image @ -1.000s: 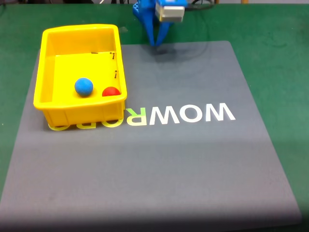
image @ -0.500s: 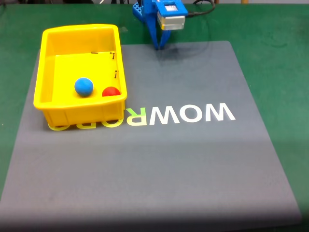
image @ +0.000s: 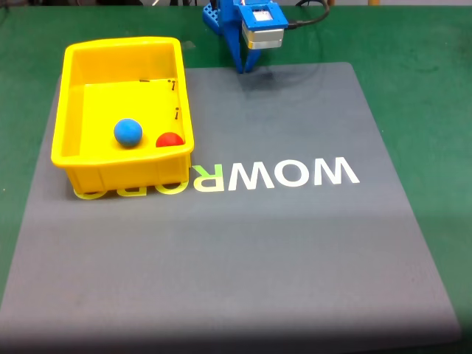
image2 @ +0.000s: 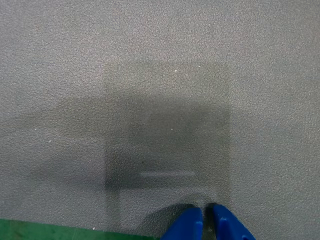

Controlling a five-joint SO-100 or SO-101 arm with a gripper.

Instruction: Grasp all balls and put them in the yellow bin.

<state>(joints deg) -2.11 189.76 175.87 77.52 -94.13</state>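
blue claw [image: 243, 68] has barely shifted; both balls [image: 127, 132] stay binned.

Fixed view: grey mat [image: 243, 251] carries large lettering, upside down to the camera, reading "WOW" in white then "RO" in pale yellow-green, the rest hidden behind the yellow bin [image: 74, 96]; small black marks on the bin's inner wall are too small to read.

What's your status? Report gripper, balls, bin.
Gripper shut, empty, over the mat's far edge. Blue ball and red ball inside yellow bin. Nothing in the way.
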